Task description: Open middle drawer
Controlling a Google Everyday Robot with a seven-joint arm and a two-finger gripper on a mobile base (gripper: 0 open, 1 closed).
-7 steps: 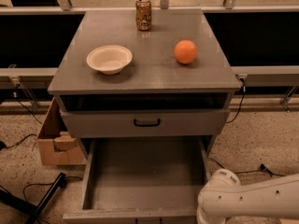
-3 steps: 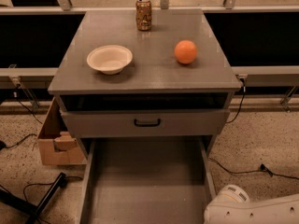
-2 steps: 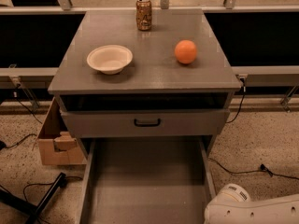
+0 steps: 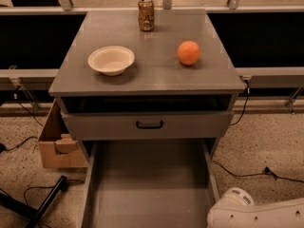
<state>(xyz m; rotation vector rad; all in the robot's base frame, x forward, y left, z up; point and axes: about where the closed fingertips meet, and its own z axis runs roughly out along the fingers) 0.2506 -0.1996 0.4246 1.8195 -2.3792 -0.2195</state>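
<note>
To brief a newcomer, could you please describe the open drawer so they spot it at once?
Find the grey cabinet topped by a bowl, can and orange. Under the drawer front with the black handle, the middle drawer juts out, the only one showing its grey tray. The gripper is out of view; its white arm shows lower right.

the counter (image 4: pixel 156 75) top is smooth grey with a dull sheen; the middle drawer (image 4: pixel 190 125) front is matt grey, its handle (image 4: pixel 149 124) black. the can (image 4: pixel 146 14) is shiny metal, the bowl (image 4: pixel 111 60) matt cream, the box (image 4: pixel 50 144) brown cardboard. the arm (image 4: pixel 266 215) at lower right has a smooth white plastic shell; its hand is out of view.
</note>
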